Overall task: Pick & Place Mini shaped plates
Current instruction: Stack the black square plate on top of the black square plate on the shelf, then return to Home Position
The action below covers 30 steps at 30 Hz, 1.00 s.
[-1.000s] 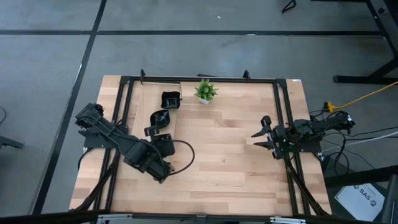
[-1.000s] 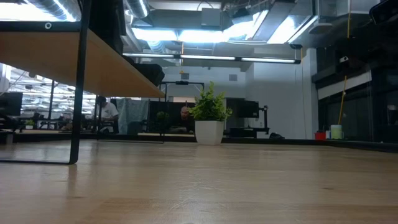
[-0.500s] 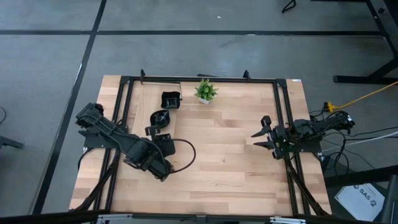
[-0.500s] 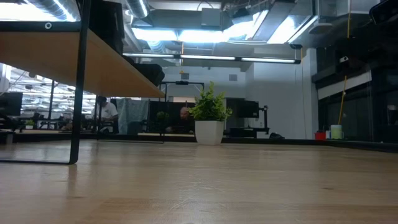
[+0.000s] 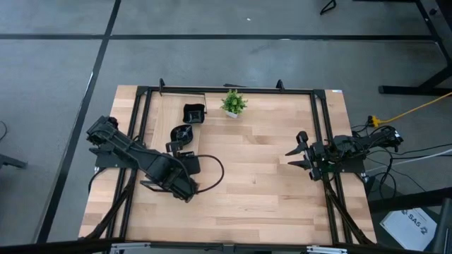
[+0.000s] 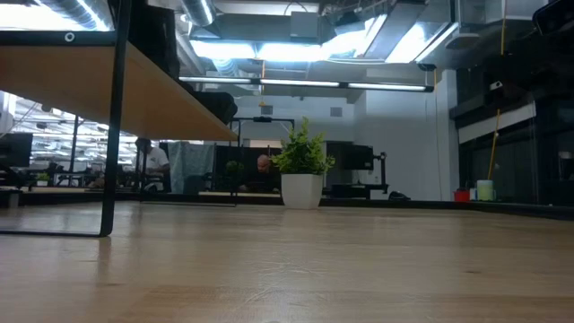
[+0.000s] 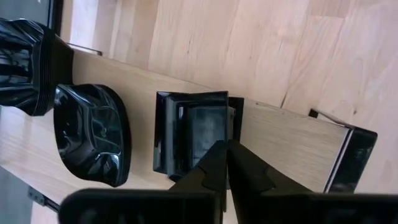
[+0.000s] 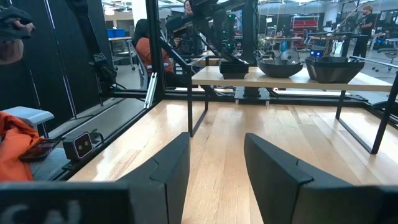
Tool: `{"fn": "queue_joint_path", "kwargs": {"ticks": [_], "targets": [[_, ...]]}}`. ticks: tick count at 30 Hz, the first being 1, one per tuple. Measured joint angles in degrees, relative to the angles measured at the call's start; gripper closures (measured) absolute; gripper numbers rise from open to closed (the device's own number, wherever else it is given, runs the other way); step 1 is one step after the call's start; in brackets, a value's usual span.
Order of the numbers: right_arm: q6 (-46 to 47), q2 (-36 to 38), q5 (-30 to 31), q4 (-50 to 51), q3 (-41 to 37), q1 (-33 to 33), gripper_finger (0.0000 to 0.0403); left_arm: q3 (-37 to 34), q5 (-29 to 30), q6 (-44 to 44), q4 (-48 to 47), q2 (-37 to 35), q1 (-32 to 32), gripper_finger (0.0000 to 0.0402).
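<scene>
Left end effector (image 7: 227,154) sits over a raised pale wooden shelf (image 7: 286,134), which stands on the left arm's side of the small green potted plant in a white pot (image 5: 233,104). Its fingers are narrow, tips practically together, right at the rim of a glossy black square mini plate (image 7: 189,134). Cannot tell if the thin rim is pinched between the tips or they only touch it. An edge approach is probably chosen because the plate is shallow and lies flat, so the rim is the only thing to grab. Beside the square plate on the shelf, closer to the plant, lies a glossy black rounded mini plate (image 7: 93,134), then a glossy black wavy-rimmed stack of plates (image 7: 25,65) closest to the plant. The three are lined up along the shelf and just apart, likely so each can be reached singly. Right end effector (image 8: 214,165) hovers well above the light wood tabletop (image 5: 261,183), well away from the plant on the right arm's side, fingers part open and holding nothing, looks parked out of the way while the left arm works. From the low view the plant and the shelf show, no arms. Judging by this, the pick of the square plate is in hand, and the place step is not yet done.
</scene>
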State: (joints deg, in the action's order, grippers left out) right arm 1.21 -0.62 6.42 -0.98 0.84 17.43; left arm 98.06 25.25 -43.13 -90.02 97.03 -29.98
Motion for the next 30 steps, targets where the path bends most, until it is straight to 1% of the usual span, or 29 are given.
{"fn": "queue_joint_path", "kwargs": {"ticks": [13, 15, 18, 20, 24, 27, 29, 30], "targets": [[0.0, 0.0, 0.0, 0.0, 0.0, 0.0, 0.0250, 0.0, -0.5, 0.2, 0.0, 0.0, 0.1, 0.0325], [0.0, 0.0, 0.0, 0.0, 0.0, 0.0, 0.0250, 0.0, -0.7, 2.1, 0.0, 0.0, 0.1, 0.0319], [0.0, 0.0, 0.0, 0.0, 0.0, 0.0, 0.0250, 0.0, -0.2, 9.0, 0.2, 0.0, -1.0, 0.0316], [0.0, 0.0, 0.0, 0.0, 0.0, 0.0, 0.0250, 0.0, 3.9, 12.3, 0.7, -0.1, -2.4, 0.0316], [0.0, 0.0, 0.0, 0.0, 0.0, 0.0, 0.0250, 0.0, 13.4, 13.9, 0.0, -0.1, -4.6, 0.0316], [0.0, 0.0, 0.0, 0.0, 0.0, 0.0, 0.0250, 0.0, 19.1, 12.2, 0.1, -0.6, -5.9, 0.0315], [0.0, 0.0, 0.0, 0.0, 0.0, 0.0, 0.0250, -0.1, 22.6, 10.4, 0.2, -2.6, -6.9, 0.0315], [0.0, 0.0, 0.0, 0.0, 0.0, 0.0, 0.0250, -0.6, 23.3, 9.4, 0.2, -4.3, -7.2, 0.0315]]}}
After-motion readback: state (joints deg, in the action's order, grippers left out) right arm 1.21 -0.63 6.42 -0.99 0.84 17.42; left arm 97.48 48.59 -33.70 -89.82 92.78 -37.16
